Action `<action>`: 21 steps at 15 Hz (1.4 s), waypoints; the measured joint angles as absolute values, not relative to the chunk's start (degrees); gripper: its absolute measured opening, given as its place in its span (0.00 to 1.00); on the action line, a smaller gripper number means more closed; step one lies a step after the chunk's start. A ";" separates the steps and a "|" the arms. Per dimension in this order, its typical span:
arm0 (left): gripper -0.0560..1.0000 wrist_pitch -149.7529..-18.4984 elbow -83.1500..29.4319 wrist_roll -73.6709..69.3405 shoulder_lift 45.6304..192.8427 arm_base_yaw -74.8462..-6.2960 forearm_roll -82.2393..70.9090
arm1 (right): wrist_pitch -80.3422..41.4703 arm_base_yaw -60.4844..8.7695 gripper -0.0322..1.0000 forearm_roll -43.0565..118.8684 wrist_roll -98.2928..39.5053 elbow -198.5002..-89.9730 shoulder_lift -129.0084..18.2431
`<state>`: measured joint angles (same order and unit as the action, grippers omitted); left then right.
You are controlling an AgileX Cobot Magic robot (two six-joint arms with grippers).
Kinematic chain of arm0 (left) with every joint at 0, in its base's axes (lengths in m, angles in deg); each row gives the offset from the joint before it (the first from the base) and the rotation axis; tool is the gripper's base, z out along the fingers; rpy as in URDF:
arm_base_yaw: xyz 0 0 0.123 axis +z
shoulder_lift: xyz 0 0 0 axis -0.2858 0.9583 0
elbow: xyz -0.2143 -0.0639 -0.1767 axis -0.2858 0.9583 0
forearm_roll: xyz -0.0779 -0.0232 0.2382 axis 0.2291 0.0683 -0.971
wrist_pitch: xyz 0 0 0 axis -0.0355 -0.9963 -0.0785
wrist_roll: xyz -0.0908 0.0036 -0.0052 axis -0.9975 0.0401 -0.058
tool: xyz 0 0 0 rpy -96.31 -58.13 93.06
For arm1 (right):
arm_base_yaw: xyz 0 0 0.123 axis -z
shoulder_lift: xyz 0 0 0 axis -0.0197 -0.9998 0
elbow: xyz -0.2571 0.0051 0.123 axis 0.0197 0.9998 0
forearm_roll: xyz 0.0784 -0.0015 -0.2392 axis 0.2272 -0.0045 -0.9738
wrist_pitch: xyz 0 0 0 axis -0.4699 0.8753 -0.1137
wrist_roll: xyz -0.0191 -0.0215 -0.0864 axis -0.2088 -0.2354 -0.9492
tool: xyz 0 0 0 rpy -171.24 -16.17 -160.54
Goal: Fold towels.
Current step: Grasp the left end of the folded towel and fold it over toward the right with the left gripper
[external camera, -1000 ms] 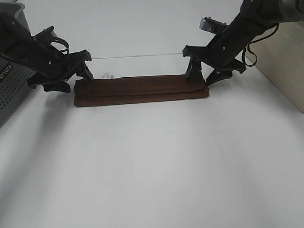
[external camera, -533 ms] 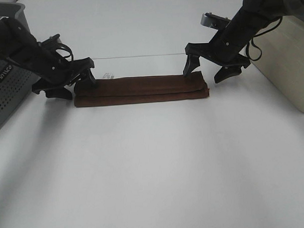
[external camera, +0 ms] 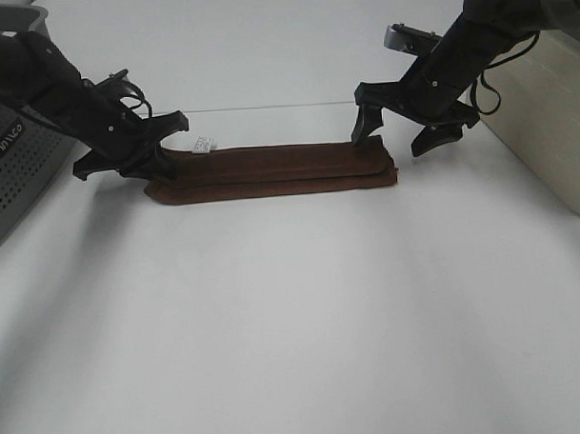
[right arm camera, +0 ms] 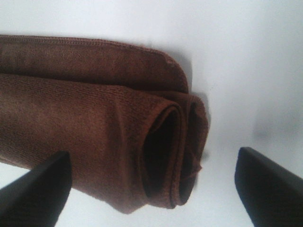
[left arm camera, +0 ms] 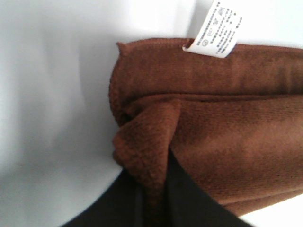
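Reddish-brown is standing out against white, with black at both ends.

The towel (external camera: 269, 170) is showing one plain dark reddish-brown over all its folds, and its tag (left arm camera: 215, 30) is appearing white with small dark print. The table (external camera: 294, 322) is looking plain white. The left gripper (external camera: 147, 166) and the right gripper (external camera: 392, 142) are both showing black. The left box (external camera: 12, 179) is appearing grey with a pattern of small dark holes and white letters, and the right box (external camera: 544, 122) is looking pale beige.

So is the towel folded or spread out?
Folded: the towel lies as a narrow strip, with layers stacked at its end.
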<state>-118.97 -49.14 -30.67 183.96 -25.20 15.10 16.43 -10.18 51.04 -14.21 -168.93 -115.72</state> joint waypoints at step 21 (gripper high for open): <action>0.14 -124.02 -67.59 -53.07 184.13 -40.39 10.40 | 30.24 -10.18 0.88 50.47 -12.66 -168.93 -108.67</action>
